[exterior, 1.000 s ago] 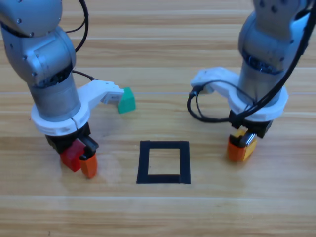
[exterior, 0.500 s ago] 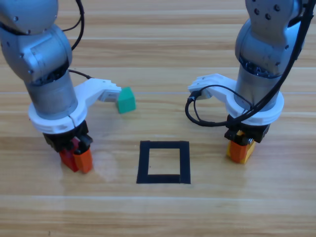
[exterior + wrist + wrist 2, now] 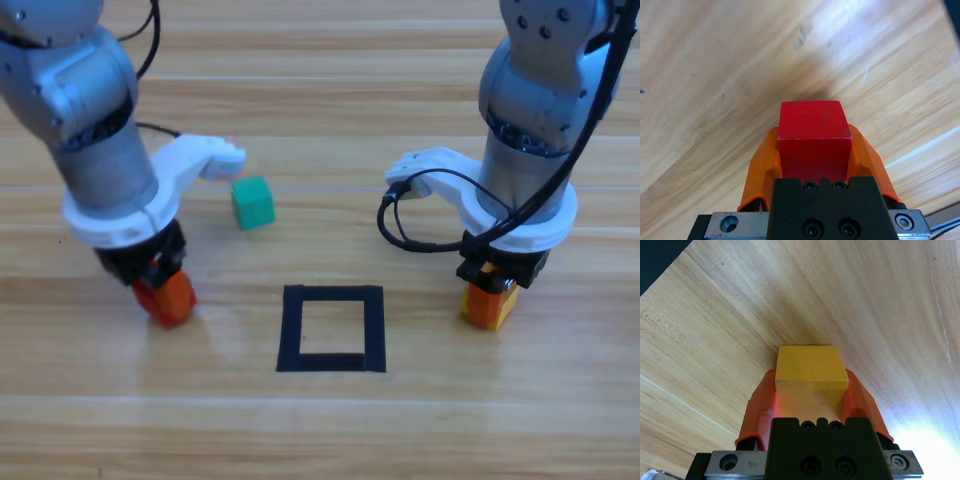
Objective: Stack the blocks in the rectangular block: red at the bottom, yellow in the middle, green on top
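- High view, left gripper (image 3: 165,295): jaws closed on the red cube (image 3: 150,297), left of the black tape square (image 3: 332,328) and well apart from it. Risk: of the cube little shows beneath the jaw, so seating cannot be judged from here.
- High view, right gripper (image 3: 490,300): jaws closed on the yellow cube (image 3: 487,306), right of the square, apart from its tape. Risk: both arms flank the same target; if both move in together, wrists or the loose black cable (image 3: 400,225) could foul.
- High view, green cube (image 3: 253,202): free on the wooden table (image 3: 320,430), above the square and between the arms. Risk: the left arm's swing toward the square could clip it.
- Left wrist view: red cube (image 3: 812,137) sits squarely between the orange jaws, front face proud of the tips. Risk: whether it rests on the wood or is lifted clear cannot be told; if low, dragging could twist it.
- Right wrist view: yellow cube (image 3: 811,375) held centred, jaws snug on both sides. Risk: placing yellow before red would break the order; an off-centre release on red would tip the stack.
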